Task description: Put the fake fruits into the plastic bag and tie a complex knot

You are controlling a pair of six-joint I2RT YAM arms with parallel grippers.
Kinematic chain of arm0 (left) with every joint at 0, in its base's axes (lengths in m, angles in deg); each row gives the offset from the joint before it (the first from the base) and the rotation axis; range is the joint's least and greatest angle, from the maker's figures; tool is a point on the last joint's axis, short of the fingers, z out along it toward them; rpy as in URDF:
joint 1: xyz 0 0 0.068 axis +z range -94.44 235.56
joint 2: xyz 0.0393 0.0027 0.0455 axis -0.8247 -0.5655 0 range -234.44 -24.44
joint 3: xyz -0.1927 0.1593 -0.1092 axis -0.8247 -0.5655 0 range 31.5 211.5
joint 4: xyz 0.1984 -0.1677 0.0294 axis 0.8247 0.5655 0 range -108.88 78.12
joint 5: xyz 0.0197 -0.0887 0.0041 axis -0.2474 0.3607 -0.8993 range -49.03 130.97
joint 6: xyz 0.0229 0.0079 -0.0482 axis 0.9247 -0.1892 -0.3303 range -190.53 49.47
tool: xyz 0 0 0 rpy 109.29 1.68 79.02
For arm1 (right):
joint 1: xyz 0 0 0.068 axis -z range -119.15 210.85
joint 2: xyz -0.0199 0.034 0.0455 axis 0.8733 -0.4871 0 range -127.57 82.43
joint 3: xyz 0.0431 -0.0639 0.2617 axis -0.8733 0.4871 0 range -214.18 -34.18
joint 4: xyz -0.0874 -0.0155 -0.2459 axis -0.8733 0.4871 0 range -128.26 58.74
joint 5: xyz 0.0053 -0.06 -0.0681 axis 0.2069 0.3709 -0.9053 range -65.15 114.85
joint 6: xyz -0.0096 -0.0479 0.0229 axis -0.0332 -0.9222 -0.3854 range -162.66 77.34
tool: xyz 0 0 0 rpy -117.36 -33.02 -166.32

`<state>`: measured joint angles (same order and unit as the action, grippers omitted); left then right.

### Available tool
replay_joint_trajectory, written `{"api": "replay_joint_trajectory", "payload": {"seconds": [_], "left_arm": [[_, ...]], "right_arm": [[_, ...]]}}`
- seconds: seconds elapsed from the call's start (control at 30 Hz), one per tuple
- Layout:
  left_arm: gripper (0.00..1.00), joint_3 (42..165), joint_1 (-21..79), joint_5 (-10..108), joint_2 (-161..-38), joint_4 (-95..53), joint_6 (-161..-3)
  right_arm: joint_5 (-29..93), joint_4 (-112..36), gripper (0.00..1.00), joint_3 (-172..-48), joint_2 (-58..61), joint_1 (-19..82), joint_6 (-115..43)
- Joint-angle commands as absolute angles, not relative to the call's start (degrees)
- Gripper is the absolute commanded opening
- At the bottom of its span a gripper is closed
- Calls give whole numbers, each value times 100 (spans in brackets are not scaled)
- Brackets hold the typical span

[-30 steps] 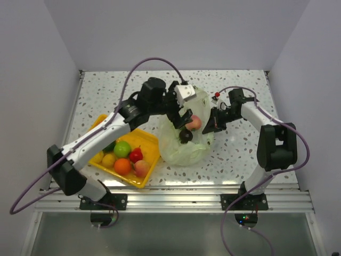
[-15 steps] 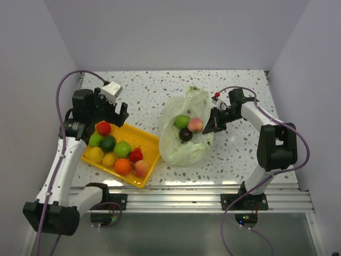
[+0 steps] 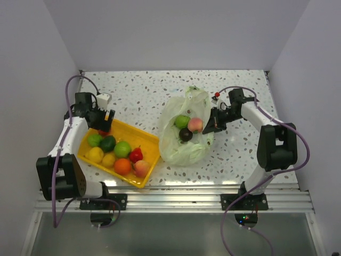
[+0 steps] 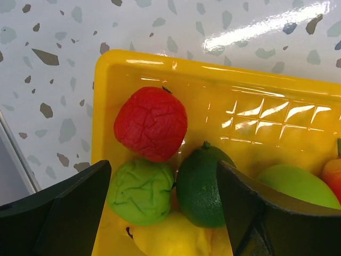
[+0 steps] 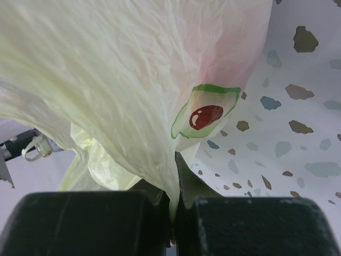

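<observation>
Fruit loading in hand: right gripper (image 5: 174, 201) is clamped on the plastic bag (image 5: 106, 80) rim directly ahead of its tips, and left gripper (image 4: 162, 176), wide open and empty, brackets two green fake fruits (image 4: 139, 191) in the yellow tray (image 4: 256, 96), and the next move should be to descend and close on the red fruit.

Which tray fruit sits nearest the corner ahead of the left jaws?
The wrinkled red fruit, in the tray corner; the pale green fruit and the dark green fruit lie back between the jaws.
</observation>
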<state>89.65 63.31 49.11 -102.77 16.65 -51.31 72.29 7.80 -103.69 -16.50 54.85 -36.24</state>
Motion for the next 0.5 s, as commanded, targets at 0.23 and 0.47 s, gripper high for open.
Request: {"api": "replay_joint_trajectory", "payload": {"seconds": [0.23, 0.47], "left_arm": [[84, 8740, 6338, 4703, -11022, 873, -5278], [84, 8767, 6339, 4808, -11444, 582, -5339]], "right_arm": [[7204, 911, 0, -10563, -1477, 5470, -3747], [7231, 938, 0, -10624, -1591, 5470, -3756]]}}
